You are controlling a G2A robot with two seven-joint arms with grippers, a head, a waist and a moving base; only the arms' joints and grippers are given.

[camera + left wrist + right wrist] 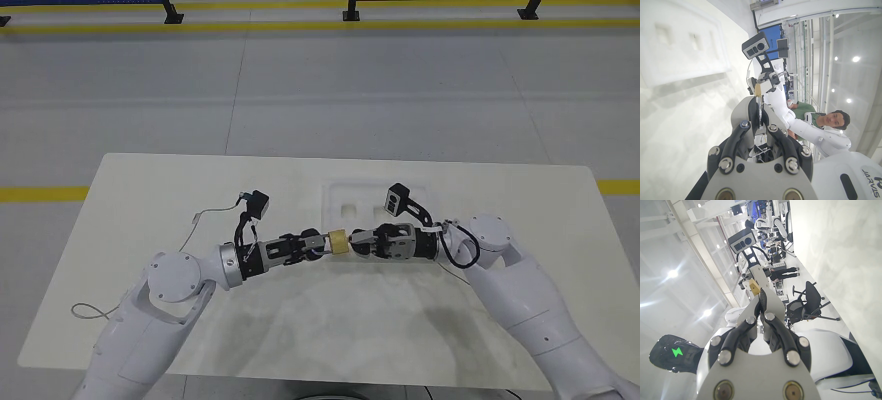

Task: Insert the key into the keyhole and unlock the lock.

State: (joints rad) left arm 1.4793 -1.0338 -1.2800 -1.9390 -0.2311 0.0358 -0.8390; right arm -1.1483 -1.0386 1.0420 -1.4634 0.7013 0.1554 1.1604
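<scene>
Above the table's (400,320) middle, the right gripper pinches the silver key (759,111), its tip at the brass padlock (757,90) clamped in the left gripper. It would be best to keep the blade in line with the padlock, push straight, then twist gently while the left grip holds firm.

The two tools meet tip to tip above the middle of the desk (480,320). The lock (339,241) sits between them, gripped at the tip of the left tool. The key (759,111) is pinched in the right tool, its front end at the lock. Beyond both tools, on the side away from the robot, a tray (332,191) lies on the desk. A cable (208,213) lies on the desk behind the left tool, beside its arm.
</scene>
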